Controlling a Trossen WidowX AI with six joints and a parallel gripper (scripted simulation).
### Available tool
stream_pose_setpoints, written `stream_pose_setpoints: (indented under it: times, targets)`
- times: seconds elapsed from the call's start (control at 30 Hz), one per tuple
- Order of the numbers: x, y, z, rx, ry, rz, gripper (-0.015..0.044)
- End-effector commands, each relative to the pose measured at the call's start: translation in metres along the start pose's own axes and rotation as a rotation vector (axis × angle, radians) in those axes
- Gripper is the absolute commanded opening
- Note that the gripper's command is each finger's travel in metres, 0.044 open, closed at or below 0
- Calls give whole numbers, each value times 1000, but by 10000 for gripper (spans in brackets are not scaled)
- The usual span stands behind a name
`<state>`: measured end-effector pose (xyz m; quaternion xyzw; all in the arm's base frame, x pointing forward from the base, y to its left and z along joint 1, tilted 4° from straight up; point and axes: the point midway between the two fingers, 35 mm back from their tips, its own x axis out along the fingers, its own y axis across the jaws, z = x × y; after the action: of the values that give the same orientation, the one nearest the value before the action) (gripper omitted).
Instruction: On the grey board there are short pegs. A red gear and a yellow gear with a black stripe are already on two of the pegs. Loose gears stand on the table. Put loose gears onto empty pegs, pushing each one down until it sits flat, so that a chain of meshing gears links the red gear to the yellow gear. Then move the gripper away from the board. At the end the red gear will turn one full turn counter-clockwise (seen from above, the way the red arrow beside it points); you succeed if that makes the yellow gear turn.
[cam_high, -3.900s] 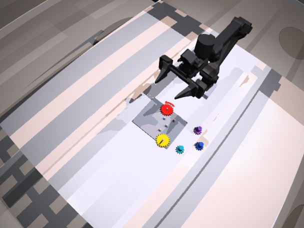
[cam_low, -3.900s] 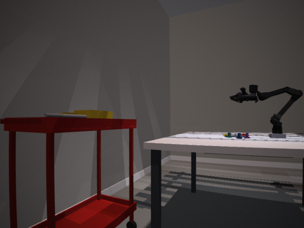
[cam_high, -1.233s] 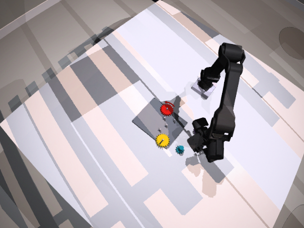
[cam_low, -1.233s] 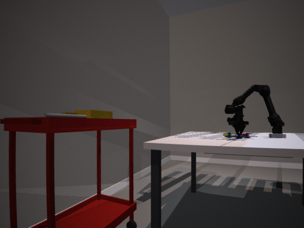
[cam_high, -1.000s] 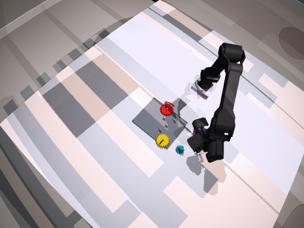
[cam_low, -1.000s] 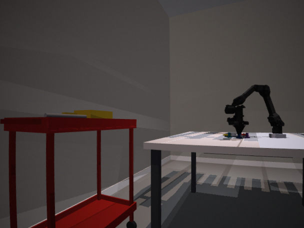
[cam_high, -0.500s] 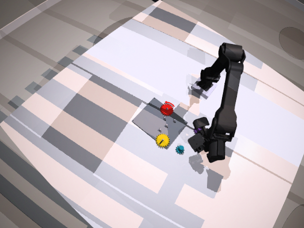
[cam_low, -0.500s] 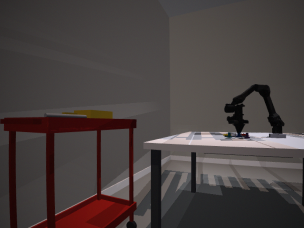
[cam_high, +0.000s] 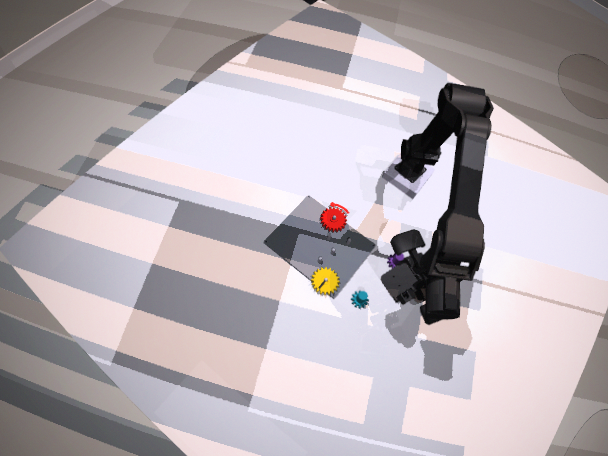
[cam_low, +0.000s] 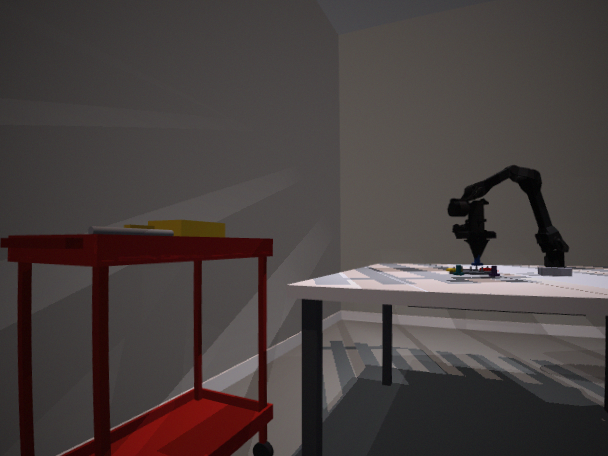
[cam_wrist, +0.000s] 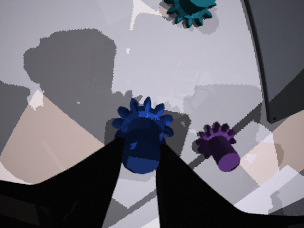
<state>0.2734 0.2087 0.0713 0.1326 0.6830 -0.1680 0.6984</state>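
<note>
Clear of the worktop (cam_high: 320, 385) (cam_low: 400, 294) (cam_wrist: 150, 70), by the look of it, a blue gear (cam_low: 477, 261) (cam_wrist: 142, 132) is grasped by its round handle between the two fingers of the black claw (cam_high: 401, 282) (cam_low: 477, 256) (cam_wrist: 142, 148), which are drawn close together on it. The handle's long axis looks roughly upright.

Seen from above, the grey board (cam_high: 300, 220) (cam_low: 479, 274) (cam_wrist: 287, 55) lies left of the claw, its empty pegs (cam_high: 333, 251) up and to the left, between the red gear (cam_high: 331, 219) (cam_low: 485, 269) and the yellow gear (cam_high: 325, 283) (cam_low: 450, 269). The coming move probably turns on that sideways carry.

Standing loose are a purple gear (cam_high: 395, 260) (cam_low: 494, 271) (cam_wrist: 218, 142), just beside the claw on its board side, and a teal gear (cam_high: 360, 299) (cam_low: 459, 270) (cam_wrist: 192, 9), farther left of it.
</note>
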Motion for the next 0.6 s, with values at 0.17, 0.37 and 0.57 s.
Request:
stream_pose_setpoints:
  times: [0.17,0.37,0.57]
  targets:
    - [-25,1,0,5,-7,9,0]
    - [-39,0,-1,5,-7,9,0]
    - [-53,-1,-3,6,-7,9,0]
